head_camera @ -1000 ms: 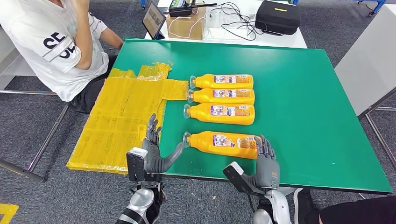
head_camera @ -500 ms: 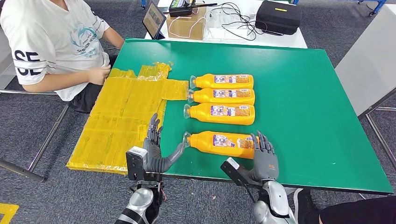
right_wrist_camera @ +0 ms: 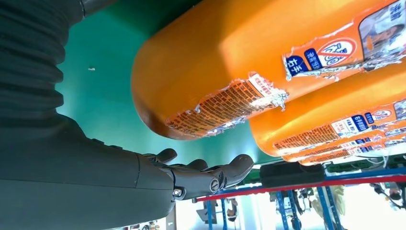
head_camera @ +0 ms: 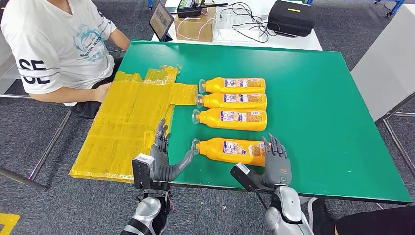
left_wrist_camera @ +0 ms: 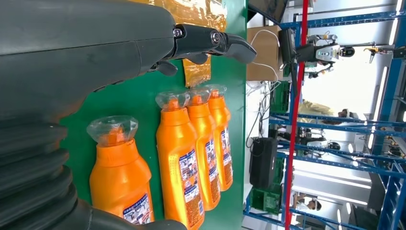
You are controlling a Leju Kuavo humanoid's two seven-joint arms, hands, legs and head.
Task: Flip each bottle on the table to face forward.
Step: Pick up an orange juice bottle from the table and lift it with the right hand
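Glossy orange bottles (head_camera: 233, 104), torn labels

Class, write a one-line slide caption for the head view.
Both open hands, left hand and right hand, flank the nearest orange bottle on the green table.

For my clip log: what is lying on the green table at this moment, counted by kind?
Orange bottles: 4, all lying on their sides, three close together and one nearer the robot
Yellow plastic sheet: 1, lying flat along the table's left edge
Total: 5
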